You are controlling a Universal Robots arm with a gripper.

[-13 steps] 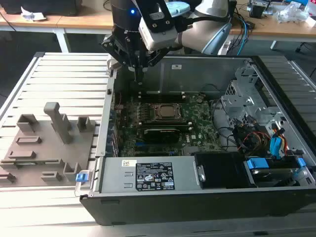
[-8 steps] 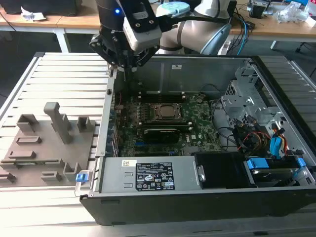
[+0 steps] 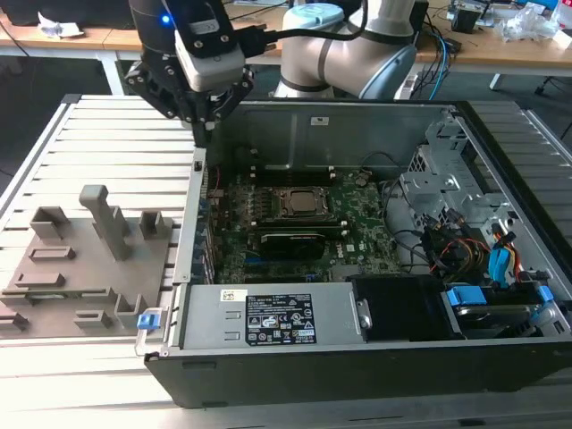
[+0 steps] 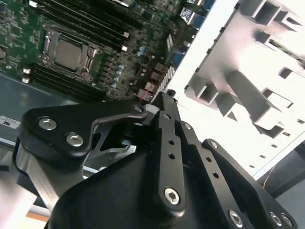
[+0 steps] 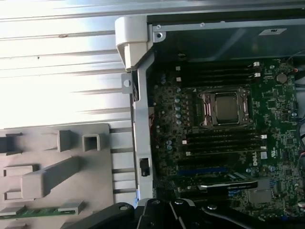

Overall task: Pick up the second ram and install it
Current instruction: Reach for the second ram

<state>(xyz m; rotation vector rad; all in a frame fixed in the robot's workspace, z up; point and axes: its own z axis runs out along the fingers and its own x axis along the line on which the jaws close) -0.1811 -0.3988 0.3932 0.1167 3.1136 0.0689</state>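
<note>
— Black computer case (image 3: 357, 380) lies open across the lower right of the exterior view. Its near wall is closest to us, and a labelled metal cover (image 3: 277, 317) sits just behind that wall.

— What sits beside it?

— At the lower left, a grey fixture (image 3: 80, 268) of blocks and slots rests on a slatted metal table (image 3: 107, 134), just beside the case's outer wall.

— Where is the second ram?

— In the first wrist view, the second ram (image 5: 33, 212), a thin green stick, lies flat in a slot of that fixture, outside the case. Nothing touches it.

— And deeper inside the case?

— Mid-frame in the exterior view is the green motherboard (image 3: 357, 223) with its processor socket (image 3: 299, 204). In the first wrist view, dark memory slots (image 5: 219, 71) run along both sides of the socket. I cannot tell which of them are filled.

— What about the claw?

— Farther back, at the upper left of the exterior view, the gripper (image 3: 206, 132) hangs above the case's wall near its far corner. Its fingers are drawn together to a point and grip nothing that I can see. It is well apart from the ram.

— So how far along is the job?

— Barely begun, by my judgement. The stick has not been picked up, so both the pick-up and the seating are left.
</note>
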